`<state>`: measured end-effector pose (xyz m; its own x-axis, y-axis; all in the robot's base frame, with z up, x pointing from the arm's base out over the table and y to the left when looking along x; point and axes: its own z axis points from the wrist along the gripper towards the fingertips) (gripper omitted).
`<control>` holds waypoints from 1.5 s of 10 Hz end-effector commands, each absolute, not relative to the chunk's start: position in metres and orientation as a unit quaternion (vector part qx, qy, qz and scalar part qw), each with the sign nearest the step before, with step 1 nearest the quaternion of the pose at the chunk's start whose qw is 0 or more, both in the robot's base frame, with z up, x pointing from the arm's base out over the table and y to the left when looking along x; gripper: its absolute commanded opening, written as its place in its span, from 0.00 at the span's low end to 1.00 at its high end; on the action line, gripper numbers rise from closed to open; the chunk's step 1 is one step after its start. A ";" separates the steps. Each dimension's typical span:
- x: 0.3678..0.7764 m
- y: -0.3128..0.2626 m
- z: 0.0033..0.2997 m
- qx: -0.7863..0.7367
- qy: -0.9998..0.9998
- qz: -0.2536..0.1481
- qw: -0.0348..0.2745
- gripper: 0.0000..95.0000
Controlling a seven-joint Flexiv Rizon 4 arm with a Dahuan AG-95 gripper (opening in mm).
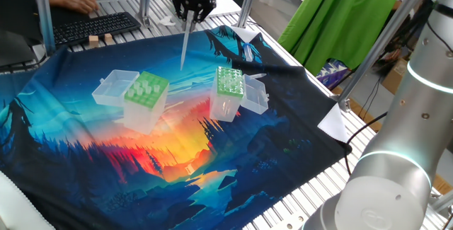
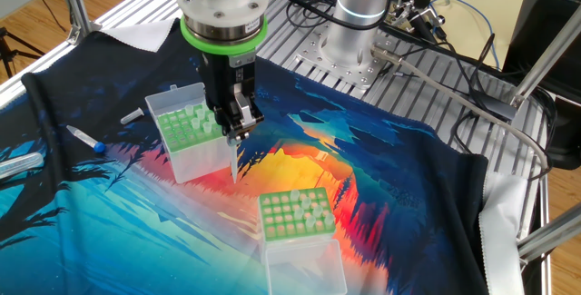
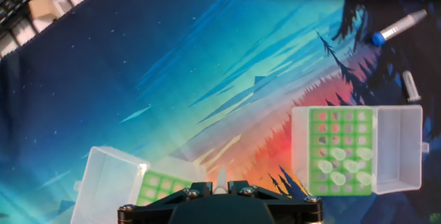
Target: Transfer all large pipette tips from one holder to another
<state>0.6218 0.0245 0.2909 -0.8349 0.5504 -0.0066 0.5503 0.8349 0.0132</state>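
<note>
Hand view, end effector (image 3: 219, 191) pointing down, gripping pipette tip (image 1: 185, 42)

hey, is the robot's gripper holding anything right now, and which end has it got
Yes. The gripper holds one large pipette tip by its wide upper end; the narrow point hangs straight down, clear of both boxes.

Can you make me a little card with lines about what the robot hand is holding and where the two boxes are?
holding: one large pipette tip, pinched at its wide end, pointing down
gripper: shut on the tip, up in the air above the cloth
tip's place: over the cloth between the two boxes, touching neither
box with wide holes: lid open, some tips standing in it
box with small holes: lid open, tips at one end
surface: colourful forest cloth
also lying there: small blue-capped tube
</note>
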 end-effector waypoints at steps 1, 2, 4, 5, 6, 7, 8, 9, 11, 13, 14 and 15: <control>0.623 0.024 0.291 0.287 0.958 -0.002 0.007 0.00; 0.623 0.024 0.291 0.287 0.958 -0.007 0.012 0.00; 0.623 0.024 0.291 0.291 0.957 -0.011 0.015 0.00; 0.623 0.024 0.291 0.293 0.956 -0.010 0.015 0.00; 0.623 0.024 0.291 0.293 0.956 -0.010 0.015 0.00; 0.623 0.024 0.291 0.288 0.958 -0.006 0.009 0.00; 0.623 0.024 0.291 0.286 0.958 -0.006 0.009 0.00; 0.622 0.024 0.292 0.282 0.959 -0.007 0.009 0.00; 0.613 0.018 0.303 0.266 0.964 -0.010 0.002 0.00; 0.601 0.007 0.310 0.253 0.967 -0.008 -0.003 0.00; 0.595 0.002 0.312 0.247 0.969 -0.007 -0.003 0.00; 0.586 -0.006 0.313 0.236 0.972 -0.005 -0.005 0.00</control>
<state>0.5868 -0.0046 0.3131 -0.8869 0.4620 0.0063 0.4619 0.8869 -0.0123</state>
